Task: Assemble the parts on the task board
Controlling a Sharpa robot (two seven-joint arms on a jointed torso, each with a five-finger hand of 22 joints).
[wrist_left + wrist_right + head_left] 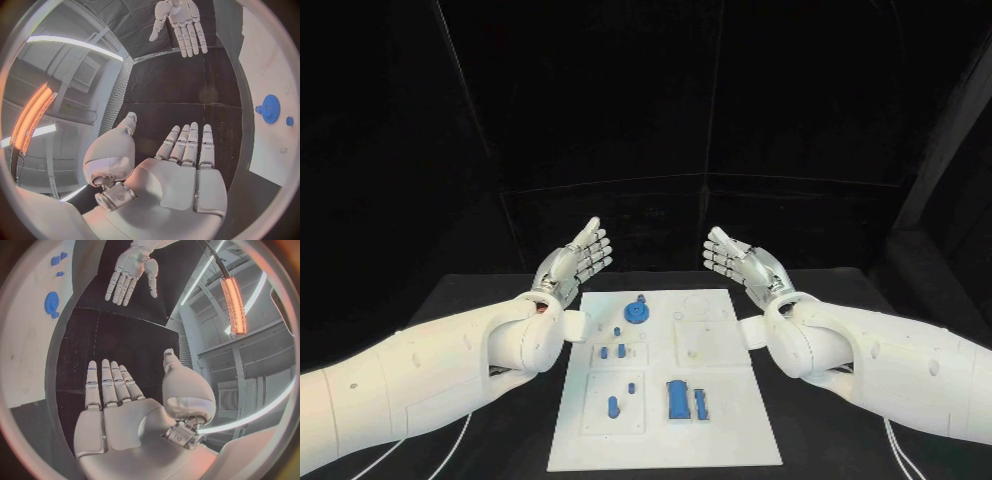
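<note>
- The task board [733, 440] is lying flat in the middle of the black bench [473, 300], lengthwise away from the robot.
- Blue parts are sitting on it: a gear [638, 312] near the far edge, small pegs [610, 351] in the middle left, two pegs in the near left panel, and a tall block [679, 398] with a slimmer piece [701, 404] beside it on the near right.
- The left hand [578, 257] is hovering past the board's far left corner, fingers straight and spread, holding nothing.
- The right hand [737, 260] is mirroring it past the far right corner, also flat, wide and holding nothing.
- Whether each part is already seated in its final place or just lying loose cannot be told; the scene is fitting both a board waiting to be worked and one just finished with the hands drawn clear.
- If a part is needing handling, good practice is approaching from straight above, pinching it by its sides, and keeping the other hand ready to be steadying the board.
</note>
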